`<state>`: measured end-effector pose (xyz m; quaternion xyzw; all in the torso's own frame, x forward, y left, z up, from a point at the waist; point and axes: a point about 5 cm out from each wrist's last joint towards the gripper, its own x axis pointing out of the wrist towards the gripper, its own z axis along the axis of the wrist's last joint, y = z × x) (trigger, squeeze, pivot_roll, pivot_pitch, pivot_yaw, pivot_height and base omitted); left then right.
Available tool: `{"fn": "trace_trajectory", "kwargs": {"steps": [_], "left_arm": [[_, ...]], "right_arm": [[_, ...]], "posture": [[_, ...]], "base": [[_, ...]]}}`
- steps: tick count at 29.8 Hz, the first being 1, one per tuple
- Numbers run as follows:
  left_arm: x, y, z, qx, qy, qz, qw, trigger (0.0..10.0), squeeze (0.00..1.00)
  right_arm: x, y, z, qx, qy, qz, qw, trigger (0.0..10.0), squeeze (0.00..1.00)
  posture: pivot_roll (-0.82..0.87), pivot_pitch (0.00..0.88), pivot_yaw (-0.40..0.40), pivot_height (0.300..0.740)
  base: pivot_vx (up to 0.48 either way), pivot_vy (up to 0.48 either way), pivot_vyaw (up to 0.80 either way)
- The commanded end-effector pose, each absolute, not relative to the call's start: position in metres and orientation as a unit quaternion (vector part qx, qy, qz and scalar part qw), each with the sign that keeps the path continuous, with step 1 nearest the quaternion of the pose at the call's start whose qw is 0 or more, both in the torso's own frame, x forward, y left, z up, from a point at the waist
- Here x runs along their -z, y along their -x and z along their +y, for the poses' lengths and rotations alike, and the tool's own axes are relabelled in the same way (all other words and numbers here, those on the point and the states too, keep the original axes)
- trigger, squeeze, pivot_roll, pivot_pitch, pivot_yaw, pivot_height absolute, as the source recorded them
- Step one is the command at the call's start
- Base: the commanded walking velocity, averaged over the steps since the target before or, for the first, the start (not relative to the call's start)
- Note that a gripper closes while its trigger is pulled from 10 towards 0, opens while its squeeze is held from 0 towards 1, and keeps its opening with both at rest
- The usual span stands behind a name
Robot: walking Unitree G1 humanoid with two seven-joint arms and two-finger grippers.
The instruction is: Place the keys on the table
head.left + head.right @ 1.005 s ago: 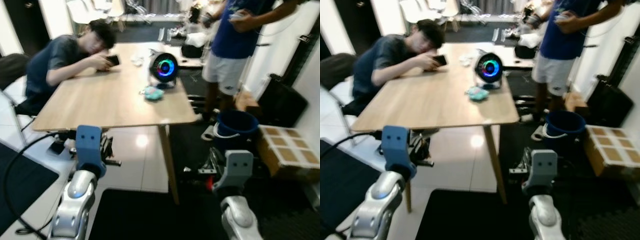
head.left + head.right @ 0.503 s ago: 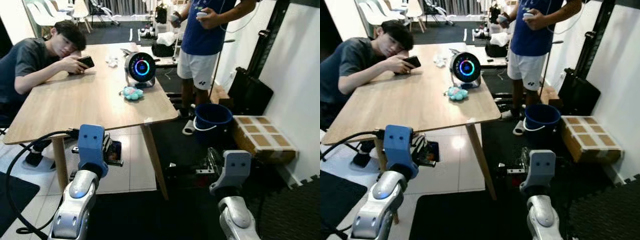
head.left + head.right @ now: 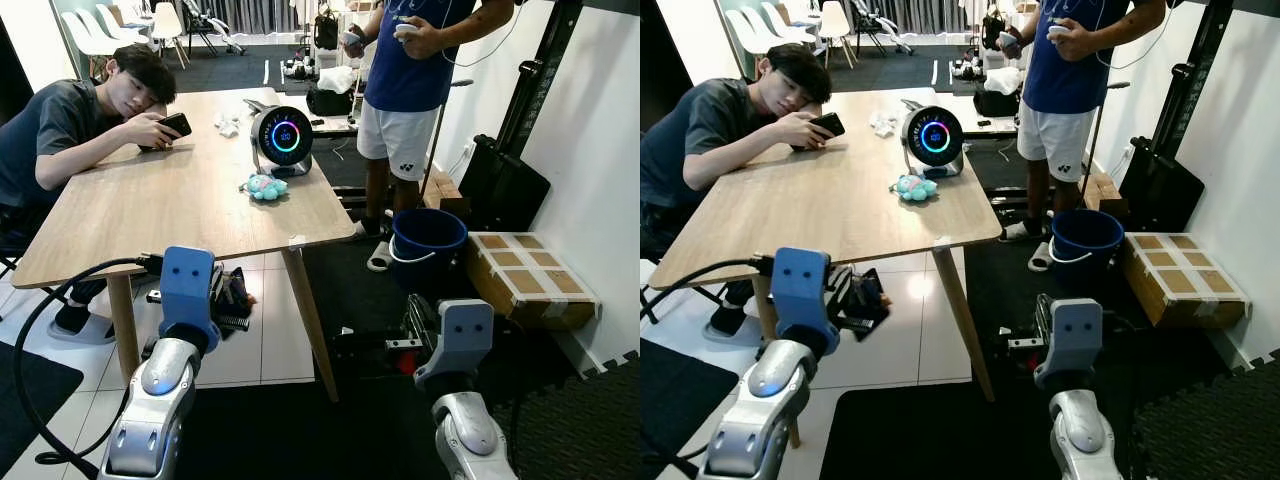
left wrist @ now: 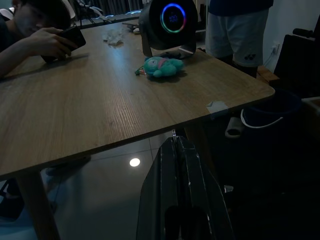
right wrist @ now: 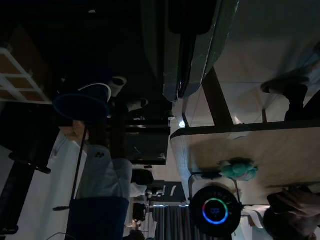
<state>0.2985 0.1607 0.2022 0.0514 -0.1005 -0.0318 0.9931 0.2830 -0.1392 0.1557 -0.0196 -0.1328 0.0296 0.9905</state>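
Note:
A wooden table stands ahead and to my left. On it, near the right side, lies a small teal plush, also seen as the teal plush in the left wrist view; I cannot make out keys. My left gripper is raised just below the table's near edge, its fingers pressed together, with a tiny sliver showing at their tips. My right gripper hangs low beside the table leg, its fingers also together.
A person sits at the table's left side, holding a phone. Another person stands past the far right corner. A round device with a glowing ring is on the table. A blue bucket and a cardboard box stand at right.
The camera has turned and steadied, so the table now sits further left in view and sharp. Both arms keep much the same raised pose.

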Motion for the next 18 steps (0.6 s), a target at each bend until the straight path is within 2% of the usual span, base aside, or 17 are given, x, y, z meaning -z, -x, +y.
{"fn": "trace_trajectory", "kwargs": {"steps": [1,4,8,18], "left_arm": [[-0.2079,-0.2982,0.1647,0.024,-0.080,-0.116,0.990,10.0,0.00],[-0.2079,-0.2987,0.1652,0.022,-0.083,-0.116,0.990,10.0,0.00],[-0.2079,-0.2990,0.1655,0.021,-0.085,-0.116,0.989,10.0,0.00],[-0.2066,-0.2993,0.1667,0.017,-0.078,-0.113,0.990,10.0,0.00]], "right_arm": [[-0.1590,-0.2825,-0.1395,-0.029,0.017,-0.145,0.989,10.0,0.00],[-0.1587,-0.2824,-0.1396,-0.029,0.017,-0.144,0.989,10.0,0.00],[-0.1583,-0.2824,-0.1398,-0.028,0.017,-0.144,0.989,10.0,0.00],[-0.1577,-0.2825,-0.1407,-0.026,0.016,-0.141,0.989,10.0,0.00]], "posture": [[-0.01,0.135,0.046,0.740],[-0.01,0.135,0.046,0.740],[-0.01,0.135,0.046,0.740],[-0.01,0.136,0.045,0.740]], "base": [[0.446,0.000,0.00],[0.446,0.000,0.00],[0.382,-0.284,0.00],[0.426,0.000,0.00]]}}
